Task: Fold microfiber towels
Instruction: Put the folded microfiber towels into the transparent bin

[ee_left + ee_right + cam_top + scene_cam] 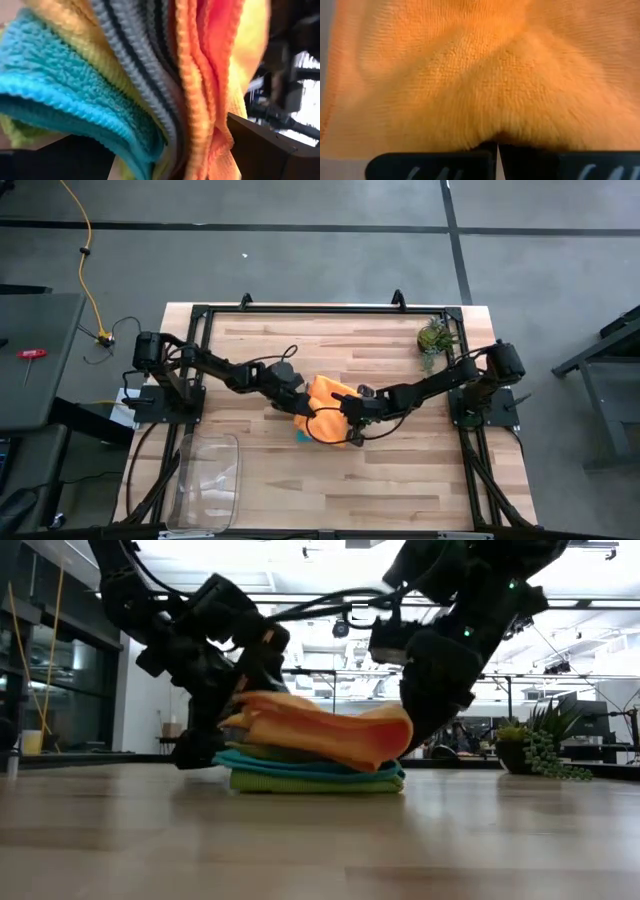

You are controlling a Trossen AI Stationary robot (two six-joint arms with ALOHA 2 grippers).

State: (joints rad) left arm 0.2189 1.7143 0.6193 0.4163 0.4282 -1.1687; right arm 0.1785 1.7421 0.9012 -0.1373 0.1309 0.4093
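A stack of microfiber towels (318, 418) lies at the table's middle. In the low view a lime green towel (310, 783) is at the bottom, a teal one (300, 764) lies on it, and the orange towel (320, 730) is on top. The left wrist view also shows yellow (100, 65) and grey (135, 65) layers. My left gripper (298, 402) stands open around the stack's left edge. My right gripper (352, 412) is shut on the orange towel at the stack's right side. My left gripper (165, 147) has the stack's left edge between its open fingers, slanting down from the table's left. The orange layer's edge (220, 125) lies against one finger (260, 150) and the teal layer (65, 100) lies over the other. The stack rests on the table. My right gripper (497, 147) pinches the orange towel between its shut fingertips, and the cloth puckers (495, 127) toward them. It slants down from the table's right. The towel's right end curves in a rounded fold (392, 740) over the stack; how many layers are held is hidden.
A clear plastic tray (207, 478) sits near the table's front left corner. A small spiky green plant (436, 338) stands at the far right, also seen in the low view as the plant (545, 745). Bare wood lies in front of the stack.
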